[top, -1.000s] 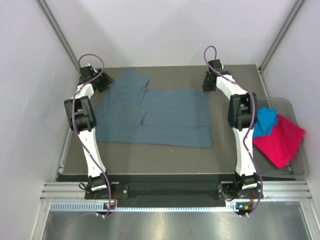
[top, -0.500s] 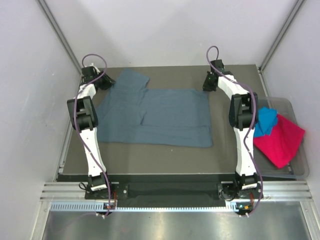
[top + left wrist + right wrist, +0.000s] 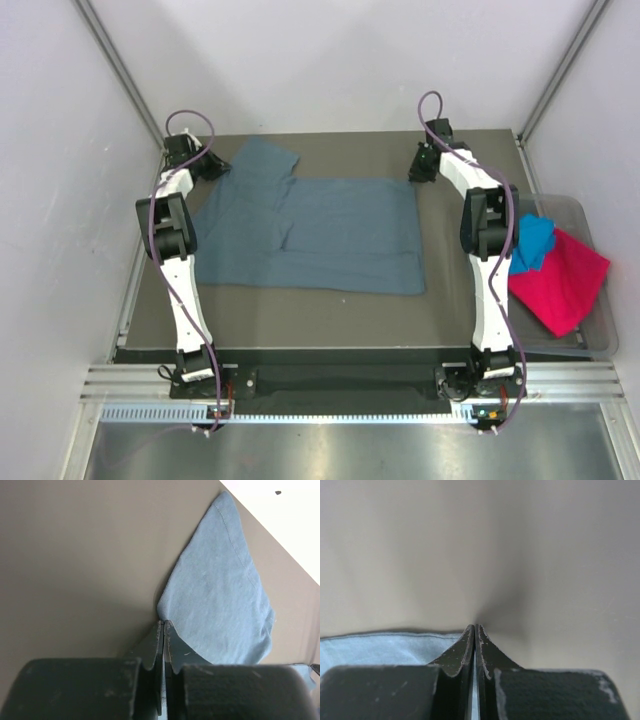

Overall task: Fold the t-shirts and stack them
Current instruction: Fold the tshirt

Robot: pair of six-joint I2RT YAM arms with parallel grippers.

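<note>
Grey tabletop (image 3: 300,320) holds slate-blue t-shirt (image 3: 320,235) lengthwise left-right, sleeve (image 3: 262,160) pointing far-left.

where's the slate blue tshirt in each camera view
top external: slate-blue t-shirt spread flat in the middle of the table.
left wrist: one corner of the t-shirt, on the right side.
right wrist: only a thin strip of the t-shirt, lower left.
shared landmark: the grey-brown table surface under it.
</note>
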